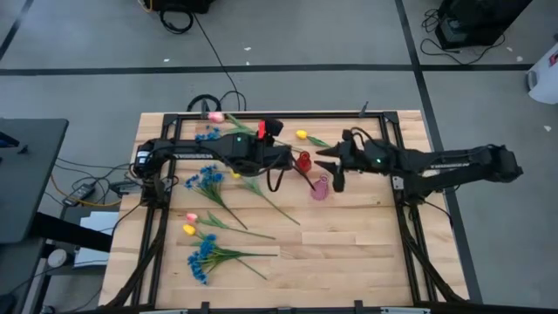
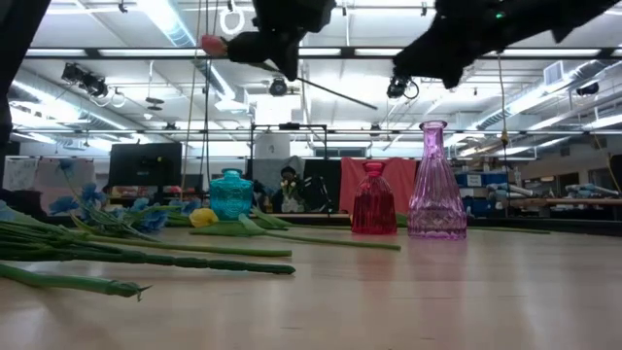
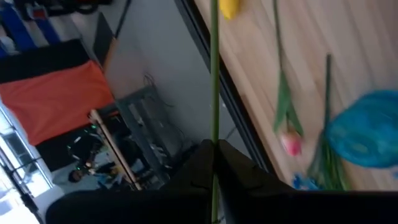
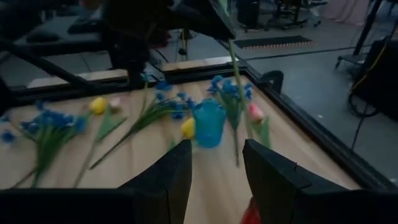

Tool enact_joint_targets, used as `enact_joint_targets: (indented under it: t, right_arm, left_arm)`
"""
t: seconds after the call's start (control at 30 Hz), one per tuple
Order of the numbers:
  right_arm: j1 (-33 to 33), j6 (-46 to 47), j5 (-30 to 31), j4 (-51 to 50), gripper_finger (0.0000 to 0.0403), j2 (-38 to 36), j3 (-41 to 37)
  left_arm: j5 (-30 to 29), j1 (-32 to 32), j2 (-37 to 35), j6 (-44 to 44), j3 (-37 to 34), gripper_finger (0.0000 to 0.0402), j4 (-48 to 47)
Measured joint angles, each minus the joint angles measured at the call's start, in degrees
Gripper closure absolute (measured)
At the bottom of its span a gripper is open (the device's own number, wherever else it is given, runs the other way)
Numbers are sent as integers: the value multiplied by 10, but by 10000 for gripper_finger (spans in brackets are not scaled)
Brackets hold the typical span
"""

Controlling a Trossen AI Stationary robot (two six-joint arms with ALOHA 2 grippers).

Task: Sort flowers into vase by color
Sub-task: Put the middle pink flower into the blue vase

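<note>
Left gripper [image 1: 281, 158] was closed on a pink tulip [image 2: 211, 44] held aloft, stem [image 2: 326, 92] slanting down toward the pink vase [image 2: 435, 185], which stood just beyond its tip. Right gripper [image 1: 336, 162], half-open and empty, hovered beside that vase.

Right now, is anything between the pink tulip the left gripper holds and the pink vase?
Yes: the right gripper hangs open above the pink vase, and the red vase stands beside it, under the stem tip of the pink tulip.

Wooden table [image 1: 349, 244] carries flowers [image 1: 214, 255] and vases [image 1: 320, 189].
</note>
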Motion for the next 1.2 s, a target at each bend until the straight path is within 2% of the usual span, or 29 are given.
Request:
enact_joint_targets:
  t: [0.17, 0.33, 0.53, 0.7, 0.97, 1.07, 1.2]
  right_arm:
    - [-31, -54, -7, -10, 241, 42, 25]
    - [-39, -97, 10, -10, 219, 68, 47]
    - [-43, -123, 24, -22, 215, 83, 55]
    - [-52, -123, 26, -30, 255, 85, 55]
    - [-52, -123, 25, -33, 382, 80, 55]
    - [-52, -117, 26, -34, 387, 80, 55]
    - [-52, -103, 42, -38, 379, 80, 55]
  left_arm:
    - [0, 2, 0, 36, 0, 384, 53]
    - [1, 2, 0, 71, 0, 384, 78]
    - [1, 2, 0, 73, 0, 384, 110]
    - [1, 2, 0, 86, 0, 384, 117]
    - [3, 2, 0, 85, 0, 382, 120]
    - [17, 3, 0, 72, 0, 367, 126]
    - [32, -2, -1, 41, 0, 320, 185]
